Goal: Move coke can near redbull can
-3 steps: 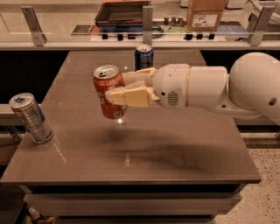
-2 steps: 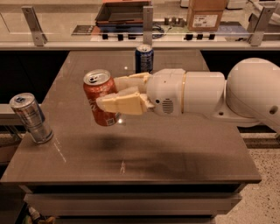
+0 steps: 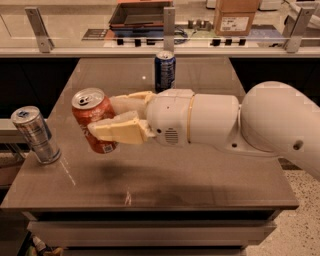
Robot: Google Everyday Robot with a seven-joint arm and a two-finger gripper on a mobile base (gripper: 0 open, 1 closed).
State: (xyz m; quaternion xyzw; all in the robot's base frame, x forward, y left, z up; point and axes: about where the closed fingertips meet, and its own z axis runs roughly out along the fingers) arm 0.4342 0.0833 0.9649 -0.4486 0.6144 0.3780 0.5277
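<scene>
My gripper (image 3: 107, 117) is shut on the coke can (image 3: 92, 116), an orange-red can with a silver top, held tilted a little above the brown table (image 3: 200, 170), left of its middle. One cream finger (image 3: 120, 131) crosses the can's front, the other lies behind it. The redbull can (image 3: 36, 135), slim and silver with blue panels, stands upright at the table's left edge, a short gap left of the held can. My white arm reaches in from the right.
A dark blue can (image 3: 164, 71) stands upright at the table's back middle, behind my wrist. A counter with metal posts, a dark tray (image 3: 140, 14) and a cardboard box (image 3: 235, 17) runs behind the table. The table's front edge is near.
My gripper has carried the coke can leftward and slightly toward the front, closing the gap to the redbull can. The other cans have not moved.
</scene>
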